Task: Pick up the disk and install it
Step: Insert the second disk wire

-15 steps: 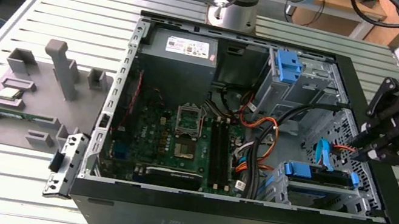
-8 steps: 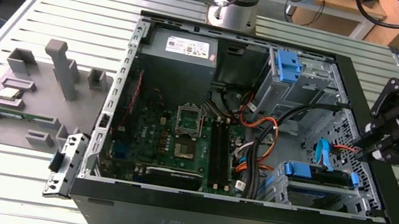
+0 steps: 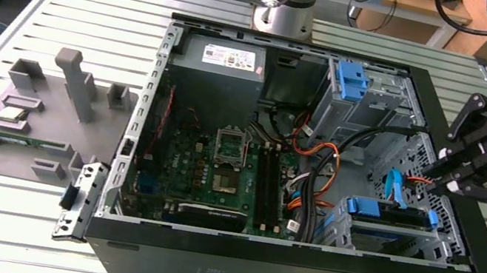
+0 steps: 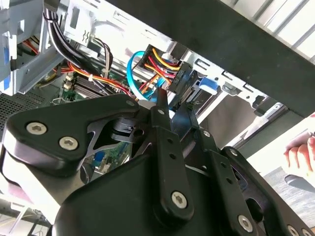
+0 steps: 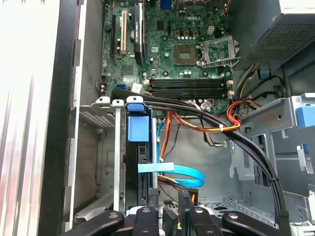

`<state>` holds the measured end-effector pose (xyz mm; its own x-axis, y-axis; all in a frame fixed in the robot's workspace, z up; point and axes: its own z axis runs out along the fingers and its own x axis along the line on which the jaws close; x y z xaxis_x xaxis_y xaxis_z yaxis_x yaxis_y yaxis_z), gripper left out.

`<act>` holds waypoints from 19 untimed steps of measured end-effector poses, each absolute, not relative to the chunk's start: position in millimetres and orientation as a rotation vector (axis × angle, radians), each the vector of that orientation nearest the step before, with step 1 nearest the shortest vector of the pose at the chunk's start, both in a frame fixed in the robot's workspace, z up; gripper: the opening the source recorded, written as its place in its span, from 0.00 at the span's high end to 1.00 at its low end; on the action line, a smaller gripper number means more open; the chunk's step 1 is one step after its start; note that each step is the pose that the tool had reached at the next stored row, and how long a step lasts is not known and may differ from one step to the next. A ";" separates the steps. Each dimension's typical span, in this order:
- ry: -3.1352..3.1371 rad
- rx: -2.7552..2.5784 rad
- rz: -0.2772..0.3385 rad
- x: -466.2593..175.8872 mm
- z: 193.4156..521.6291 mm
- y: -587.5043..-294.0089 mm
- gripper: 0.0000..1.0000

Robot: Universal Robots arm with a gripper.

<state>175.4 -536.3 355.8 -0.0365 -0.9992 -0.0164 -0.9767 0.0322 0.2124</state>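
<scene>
The disk [image 3: 388, 213] sits edge-up in the drive cage at the front corner of the open computer case, on the exterior view's right. Its blue bracket tab [image 5: 138, 126] faces up. My black gripper [image 3: 436, 179] hangs just above that cage, beside the case's wall. In both wrist views the fingers [image 5: 153, 204] stand a narrow gap apart with nothing between them. In the first wrist view the gripper [image 5: 168, 199] is over the cage, close to the disk but apart from it. The second wrist view shows the gripper [image 4: 174, 104] pointing at the cage's cable plugs.
Black and orange cables [image 3: 319, 165] and a blue flat cable [image 5: 172, 169] cross beside the cage. The motherboard [image 3: 227, 171], a grey power supply [image 3: 222, 58] and a bare blue bracket [image 3: 352, 80] fill the case. A grey fixture [image 3: 37, 115] stands left. A person's hand [image 4: 300, 150] is outside the case.
</scene>
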 end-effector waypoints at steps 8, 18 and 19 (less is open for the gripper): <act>-2.150 2.076 -0.254 178.7 355.4 -529.5 0.70; -2.134 2.052 -0.260 198.4 354.2 -529.3 0.70; -2.132 2.049 -0.258 200.1 353.8 -529.2 0.70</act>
